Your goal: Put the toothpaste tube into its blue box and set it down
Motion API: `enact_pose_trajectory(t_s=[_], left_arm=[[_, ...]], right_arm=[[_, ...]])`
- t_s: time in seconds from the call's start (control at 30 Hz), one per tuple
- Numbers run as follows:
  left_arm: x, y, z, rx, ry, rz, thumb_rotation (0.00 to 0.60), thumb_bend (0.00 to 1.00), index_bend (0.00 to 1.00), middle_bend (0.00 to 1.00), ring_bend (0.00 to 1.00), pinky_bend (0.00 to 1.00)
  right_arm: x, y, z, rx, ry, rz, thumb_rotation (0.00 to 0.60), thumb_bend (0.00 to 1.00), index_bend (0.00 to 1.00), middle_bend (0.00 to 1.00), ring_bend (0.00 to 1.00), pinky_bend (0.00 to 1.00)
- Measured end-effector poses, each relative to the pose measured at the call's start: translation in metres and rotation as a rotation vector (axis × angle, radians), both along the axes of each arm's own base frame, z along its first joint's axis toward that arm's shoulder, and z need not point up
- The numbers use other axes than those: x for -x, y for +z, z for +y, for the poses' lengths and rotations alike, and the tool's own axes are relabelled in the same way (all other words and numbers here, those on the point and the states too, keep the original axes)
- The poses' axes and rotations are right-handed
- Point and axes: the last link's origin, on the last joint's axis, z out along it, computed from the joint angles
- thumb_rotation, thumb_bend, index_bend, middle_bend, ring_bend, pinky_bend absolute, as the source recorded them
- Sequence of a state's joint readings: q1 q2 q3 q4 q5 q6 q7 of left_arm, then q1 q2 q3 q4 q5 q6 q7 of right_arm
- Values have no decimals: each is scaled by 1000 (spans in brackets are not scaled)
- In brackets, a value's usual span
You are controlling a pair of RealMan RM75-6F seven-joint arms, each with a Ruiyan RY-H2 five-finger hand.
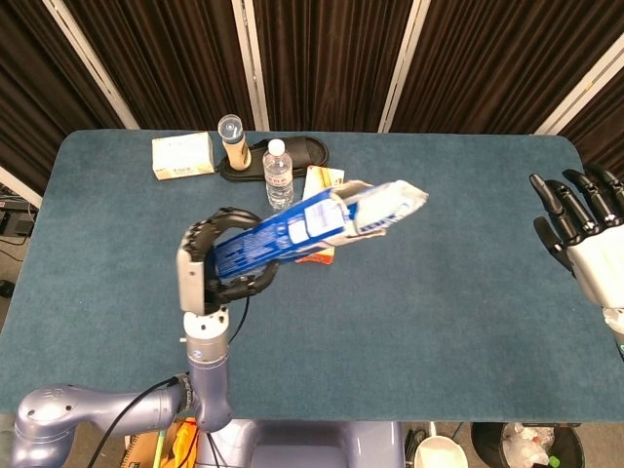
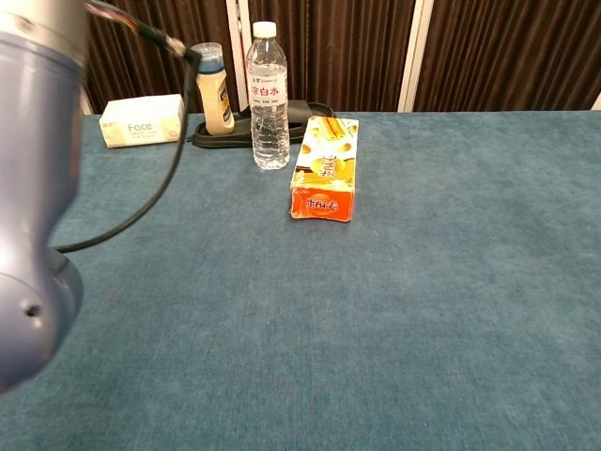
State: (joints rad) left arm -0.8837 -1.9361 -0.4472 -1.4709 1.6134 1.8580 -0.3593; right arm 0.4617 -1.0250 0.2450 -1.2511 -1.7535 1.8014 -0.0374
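Left hand wrapped around the lower end of the blue box, holding it aloft over the table, tilted, far end raised toward the right. Toothpaste tube showing pale at that raised open end, mostly inside the box but not fully seated, as far as can be judged. Right hand well apart at the right edge, fingers spread, holding nothing.

Behind the box, on the table: an orange carton, a water bottle, a tan bottle on a dark tray, and a white tissue box further left.

Insertion step seemingly near done; setting down not yet done. Next move likely calls for lowering the box level onto bare cloth, clear of the orange carton and water bottle, keeping the open end up until then so the tube cannot slide out, then opening the fingers.
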Motion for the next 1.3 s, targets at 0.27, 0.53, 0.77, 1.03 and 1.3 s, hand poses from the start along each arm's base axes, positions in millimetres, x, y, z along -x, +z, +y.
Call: enact_pose_trajectory(t_s=[0.27, 0.53, 0.77, 1.03, 1.3], left_arm=[[10, 11, 0, -15, 23, 6, 600, 490, 344, 471, 445, 559], [21, 0, 7, 20, 77, 37, 600, 581, 455, 601, 591, 680], [27, -5, 7, 17, 81, 40, 600, 580, 450, 593, 585, 677], [29, -6, 1, 1, 59, 60, 600, 580, 451, 592, 585, 677], [54, -18, -4, -9, 90, 196, 600, 578, 458, 598, 585, 677]], right_arm=[[-4, -7, 1, -15, 7, -1, 600, 388, 0, 399, 303, 289], [-4, -7, 2, -14, 0, -9, 600, 388, 0, 399, 302, 289], [0, -7, 3, -16, -9, -10, 600, 388, 0, 399, 302, 289], [1, -7, 4, -14, -7, -11, 600, 388, 0, 399, 302, 289], [-2, -1, 3, 4, 0, -17, 600, 388, 0, 399, 303, 289]])
